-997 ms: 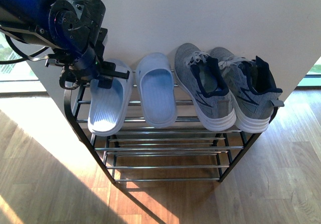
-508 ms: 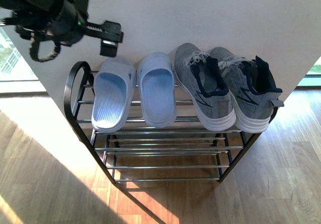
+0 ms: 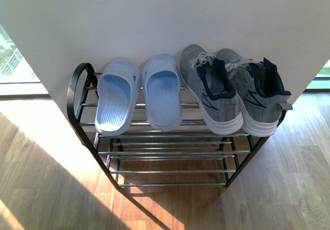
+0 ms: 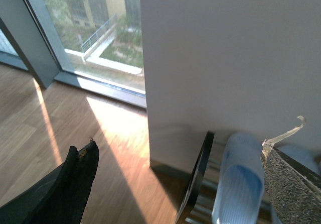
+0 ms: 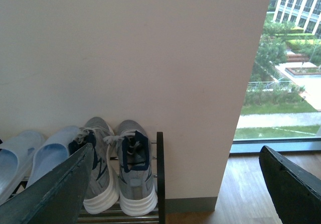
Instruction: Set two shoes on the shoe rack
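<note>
Left arm has left the front view since a moment ago; its gripper (image 4: 175,184) is spread, empty. Left pale blue slide (image 3: 116,96) now lies free at the shoe rack's (image 3: 77,93) top-tier left end, just beside the right slide (image 3: 162,91). Grey sneakers (image 3: 234,88) fill the right end. Right gripper (image 5: 175,184) spread, empty. Task looks done. Behind: white wall (image 3: 165,18); nothing obstructs.

Two pale blue rubber slides (image 3: 139,95) and two grey knit sneakers (image 3: 234,92) were set side by side on the top tier of the black-framed chrome-barred shoe rack (image 3: 170,152), against the wall, slides left of sneakers. Both grippers were held well apart from it.
</note>
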Controlling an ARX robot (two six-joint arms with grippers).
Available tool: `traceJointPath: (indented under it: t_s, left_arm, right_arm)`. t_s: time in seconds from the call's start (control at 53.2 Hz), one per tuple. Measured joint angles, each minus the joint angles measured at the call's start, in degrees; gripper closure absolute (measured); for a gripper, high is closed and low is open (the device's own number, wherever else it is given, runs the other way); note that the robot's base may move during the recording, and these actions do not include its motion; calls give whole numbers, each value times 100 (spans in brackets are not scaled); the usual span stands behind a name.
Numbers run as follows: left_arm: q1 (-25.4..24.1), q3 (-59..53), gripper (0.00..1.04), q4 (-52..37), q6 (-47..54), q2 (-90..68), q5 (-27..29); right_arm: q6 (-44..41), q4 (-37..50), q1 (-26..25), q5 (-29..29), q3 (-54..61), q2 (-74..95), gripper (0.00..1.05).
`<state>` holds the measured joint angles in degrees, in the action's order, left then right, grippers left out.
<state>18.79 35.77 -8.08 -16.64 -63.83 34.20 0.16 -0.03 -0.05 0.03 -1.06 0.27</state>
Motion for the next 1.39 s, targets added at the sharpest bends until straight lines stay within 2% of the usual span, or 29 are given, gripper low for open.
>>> traceJointPath:
  t_s: [0.056, 0.094, 0.113, 0.188, 0.282, 0.508, 0.621, 0.771, 0.828, 0.903, 1.298, 1.392]
  left_arm:
    - [7, -4, 10, -15, -76, 214, 17]
    - [-63, -140, 13, -409, 111, 315, -380]
    - [-164, -376, 19, -1034, 350, 400, -905]
    - [-398, -1150, 35, -2365, 1049, 551, -1893]
    - [-555, -1580, 49, -2686, 1351, 798, -2179]
    - [-920, -2188, 81, -2750, 1547, 1394, -2492]
    - [-1108, -2522, 104, -2706, 1567, 1792, -2680]
    - [-1316, -2861, 104, -2498, 1602, 2330, -2865]
    - [-1622, -2957, 104, -2371, 1609, 2553, -3314]
    - [-1840, -3073, 104, -2225, 1604, 2824, -3364]
    - [-1853, -3324, 104, -1602, 1606, 3713, -3416]
    - [-1853, -3497, 104, -1731, 1602, 3814, -3407]
  right_arm:
    - [0, 0, 0, 0, 0, 0, 9]
    - [0, 0, 0, -2, 0, 0, 9]
    - [0, 0, 0, 0, 0, 0, 9]
    - [0, 0, 0, 0, 0, 0, 9]
    - [0, 0, 0, 0, 0, 0, 9]
    - [0, 0, 0, 0, 0, 0, 9]
    - [0, 0, 0, 0, 0, 0, 9]
    - [0, 0, 0, 0, 0, 0, 9]
    - [0, 0, 0, 0, 0, 0, 9]
    - [0, 0, 0, 2, 0, 0, 9]
    - [0, 0, 0, 0, 0, 0, 9]
    - [0, 0, 0, 0, 0, 0, 9]
